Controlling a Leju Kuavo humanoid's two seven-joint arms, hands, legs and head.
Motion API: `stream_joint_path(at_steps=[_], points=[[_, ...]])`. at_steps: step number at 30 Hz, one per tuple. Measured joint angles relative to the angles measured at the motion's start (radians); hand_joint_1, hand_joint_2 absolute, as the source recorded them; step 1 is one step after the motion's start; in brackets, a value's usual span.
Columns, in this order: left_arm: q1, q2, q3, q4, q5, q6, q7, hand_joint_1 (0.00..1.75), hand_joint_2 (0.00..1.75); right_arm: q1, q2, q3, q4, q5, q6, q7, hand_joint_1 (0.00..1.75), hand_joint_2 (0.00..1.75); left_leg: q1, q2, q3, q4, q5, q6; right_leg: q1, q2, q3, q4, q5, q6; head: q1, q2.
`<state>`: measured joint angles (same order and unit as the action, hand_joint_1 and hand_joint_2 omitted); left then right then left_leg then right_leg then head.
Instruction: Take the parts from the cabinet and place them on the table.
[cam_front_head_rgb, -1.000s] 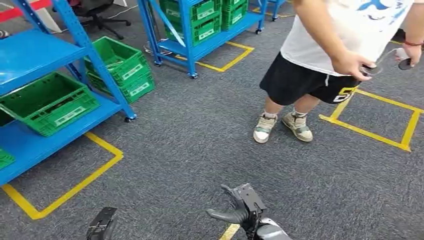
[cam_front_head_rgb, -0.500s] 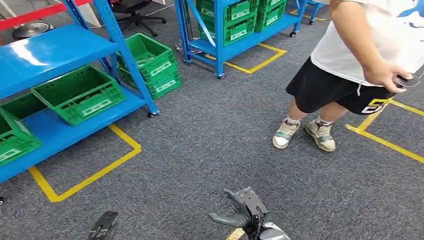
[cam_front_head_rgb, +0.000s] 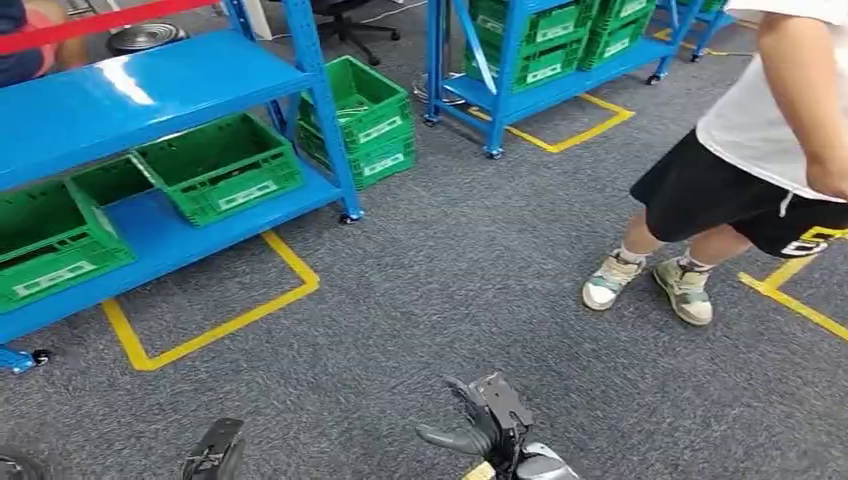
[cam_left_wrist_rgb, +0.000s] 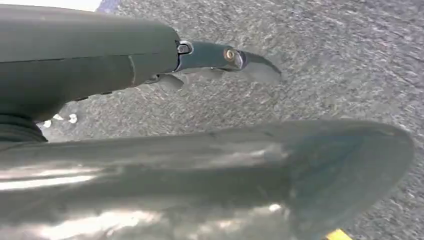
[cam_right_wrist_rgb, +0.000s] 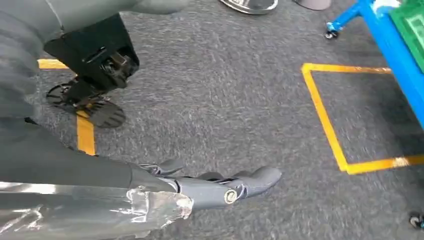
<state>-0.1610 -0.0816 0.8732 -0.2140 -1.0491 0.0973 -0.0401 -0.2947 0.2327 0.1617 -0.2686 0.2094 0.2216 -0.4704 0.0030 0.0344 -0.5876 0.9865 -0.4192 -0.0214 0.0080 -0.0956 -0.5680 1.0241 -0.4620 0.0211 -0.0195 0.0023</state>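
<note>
Both the dark left hand and grey right hand hung spread and empty above grey carpet, while the blue steel cabinet holding green plastic crates (contents unseen) was best approached squarely.

Both arms hanging low, hands over the floor. Left hand empty, fingers held out straight beyond the grey thumb. Right hand empty too, thumb jutting sideways, fingers stretched forward and slightly apart, touching nothing.
</note>
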Motion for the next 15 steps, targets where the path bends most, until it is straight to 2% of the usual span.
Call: stream_joint_path(at_steps=[1,2,3,4,5,6,7,8,9,10,11,12,15], points=[[0.001,-0.002,0.0,0.0,0.0,0.0,0.0,0.0,0.0,-0.001,0.0,0.0,-0.002,0.0,0.0,0.0,0.0,1.75,0.007,-0.009,0.003,-0.003,0.004,0.008,-0.003,0.019,-0.007,0.012,-0.012,0.01,0.002,0.0],[-0.001,-0.002,0.0,0.0,0.0,0.0,0.001,0.0,0.0,-0.002,0.0,0.0,-0.002,-0.001,0.0,0.0,0.0,1.75,0.009,-0.016,0.003,-0.003,0.004,0.012,-0.004,0.051,-0.021,0.046,-0.037,0.014,0.005,0.0],[-0.004,0.0,0.0,0.0,0.0,0.0,0.001,0.0,0.0,-0.001,0.0,0.0,-0.002,-0.002,0.0,-0.001,0.0,1.75,0.01,-0.027,0.002,-0.003,0.005,0.018,-0.007,0.077,-0.06,0.133,-0.082,0.017,0.008,0.0],[-0.005,-0.001,0.0,0.0,0.0,0.0,0.001,0.0,0.0,0.001,-0.001,0.0,-0.002,-0.004,0.0,0.0,0.0,1.75,0.01,-0.038,0.001,-0.002,0.005,0.019,-0.008,0.087,-0.105,0.226,-0.12,0.019,0.008,0.0],[-0.005,-0.001,0.0,0.0,0.0,-0.002,0.001,0.0,0.0,0.003,-0.001,0.0,-0.002,-0.005,0.0,0.0,0.0,1.75,0.009,-0.048,0.001,-0.002,0.005,0.019,-0.008,0.091,-0.143,0.299,-0.143,0.02,0.008,0.0],[-0.003,-0.001,0.0,0.0,-0.001,-0.003,0.001,0.0,0.0,0.005,-0.001,0.0,-0.002,-0.005,0.0,0.0,0.0,1.75,0.009,-0.057,0.001,-0.002,0.005,0.019,-0.008,0.092,-0.162,0.329,-0.144,0.02,0.008,0.0],[-0.002,-0.002,0.0,0.0,-0.002,-0.003,0.001,0.0,0.0,0.005,-0.001,0.0,-0.002,-0.005,0.0,0.0,0.0,1.75,0.009,-0.068,0.001,-0.002,0.006,0.019,-0.008,0.092,-0.158,0.311,-0.122,0.019,0.008,0.0],[-0.003,-0.002,0.0,0.0,-0.002,-0.003,0.001,0.0,0.0,0.004,-0.001,0.0,-0.002,-0.005,0.0,0.0,0.0,1.75,0.009,-0.079,0.002,-0.001,0.006,0.019,-0.009,0.093,-0.131,0.249,-0.079,0.018,0.008,0.0],[-0.003,-0.003,0.0,0.0,-0.003,-0.003,0.001,0.0,0.0,0.003,-0.001,0.0,-0.002,-0.005,0.0,0.0,0.0,1.75,0.011,-0.09,0.003,-0.001,0.006,0.017,-0.01,0.099,-0.09,0.161,-0.032,0.015,0.008,0.0],[-0.004,-0.003,0.0,0.0,-0.004,-0.003,0.001,0.0,0.0,0.002,-0.001,0.0,-0.002,-0.005,0.0,0.0,0.0,1.75,0.013,-0.1,0.004,0.0,0.005,0.012,-0.015,0.125,-0.041,0.061,0.012,0.016,0.008,0.0],[-0.006,-0.003,0.0,0.0,-0.005,-0.003,0.002,0.0,0.0,0.001,-0.001,0.0,-0.002,-0.005,0.0,0.0,0.0,1.75,0.01,-0.108,0.002,0.002,0.004,0.006,-0.02,0.166,-0.022,0.019,0.005,0.017,0.008,0.0],[-0.008,-0.003,0.0,0.0,-0.005,-0.003,0.001,0.0,0.0,0.0,-0.001,0.0,-0.002,-0.005,0.0,0.0,0.0,1.75,0.009,-0.116,-0.005,0.008,0.005,-0.001,-0.021,0.166,-0.011,0.009,0.004,0.013,0.006,0.0],[-0.002,-0.003,0.0,0.0,-0.005,-0.003,0.001,0.0,0.0,0.0,-0.001,0.0,-0.002,-0.005,0.0,0.0,0.0,1.75,0.017,-0.134,-0.01,-0.004,0.017,-0.021,-0.013,0.149,-0.016,0.011,0.01,-0.006,0.006,0.0]])
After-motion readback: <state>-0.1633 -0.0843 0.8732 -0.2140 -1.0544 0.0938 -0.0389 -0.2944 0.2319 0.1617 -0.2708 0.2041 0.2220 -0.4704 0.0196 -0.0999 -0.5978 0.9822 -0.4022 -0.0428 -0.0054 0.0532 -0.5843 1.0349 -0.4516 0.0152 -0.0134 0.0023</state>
